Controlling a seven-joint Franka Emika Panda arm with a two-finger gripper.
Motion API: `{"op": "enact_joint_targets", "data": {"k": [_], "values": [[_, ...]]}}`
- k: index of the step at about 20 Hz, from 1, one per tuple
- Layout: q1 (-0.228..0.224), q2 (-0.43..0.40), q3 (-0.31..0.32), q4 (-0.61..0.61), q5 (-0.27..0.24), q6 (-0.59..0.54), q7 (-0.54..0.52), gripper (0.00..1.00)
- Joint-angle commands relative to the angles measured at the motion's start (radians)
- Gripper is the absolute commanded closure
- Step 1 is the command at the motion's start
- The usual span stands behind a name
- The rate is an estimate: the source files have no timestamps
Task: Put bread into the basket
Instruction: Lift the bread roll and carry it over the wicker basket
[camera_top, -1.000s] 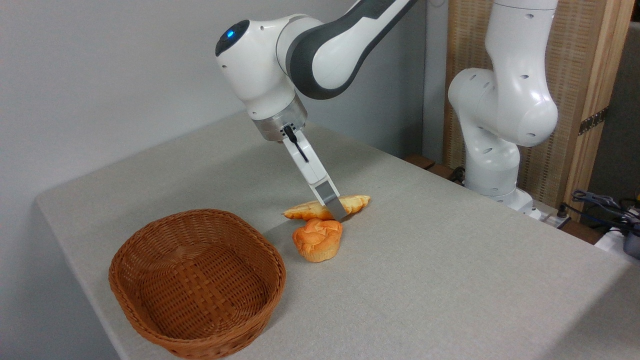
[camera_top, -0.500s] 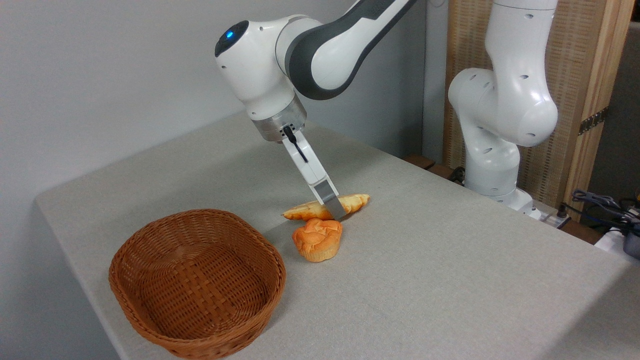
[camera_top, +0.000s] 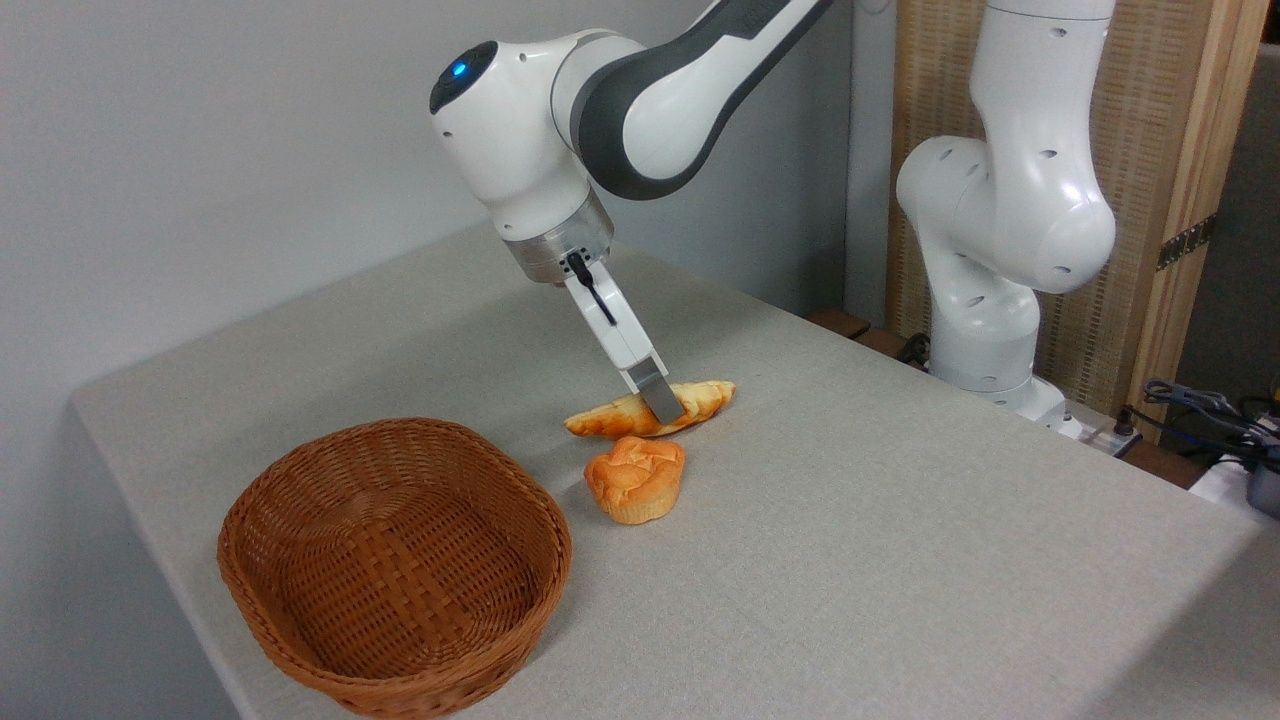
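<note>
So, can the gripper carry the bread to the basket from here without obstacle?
Probably yes. The gripper grips the bread; the basket is empty, and the bun sits below that path.

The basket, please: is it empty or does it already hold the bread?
Empty. The basket shows only bare weave; the bread sits outside it, at the gripper.

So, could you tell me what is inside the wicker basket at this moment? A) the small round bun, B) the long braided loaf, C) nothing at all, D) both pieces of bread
C: the basket shows only bare woven wicker inside, while the bread sits at the tool and the round bun rests on the table beside the basket.
</note>
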Motion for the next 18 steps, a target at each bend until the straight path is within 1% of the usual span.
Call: {"op": "enact_joint_targets", "data": {"k": [1, 3, 6, 9, 11, 13, 15, 16, 18], "values": [[-0.004, -0.012, 0.008, 0.022, -0.003, -0.019, 0.003, 0.83], [-0.002, -0.014, 0.011, 0.059, -0.003, -0.070, 0.005, 0.85], [-0.002, -0.017, 0.019, 0.135, -0.012, -0.142, 0.005, 0.86], [0.003, -0.015, 0.027, 0.203, -0.014, -0.145, 0.008, 0.86], [0.003, -0.009, 0.056, 0.238, -0.014, -0.118, 0.011, 0.85], [0.003, -0.003, 0.068, 0.260, -0.014, -0.046, 0.009, 0.85], [0.003, 0.009, 0.091, 0.261, -0.014, 0.049, 0.008, 0.83], [0.003, 0.018, 0.093, 0.261, -0.012, 0.095, 0.008, 0.81], [0.003, 0.040, 0.108, 0.261, -0.012, 0.186, 0.006, 0.81]]}}
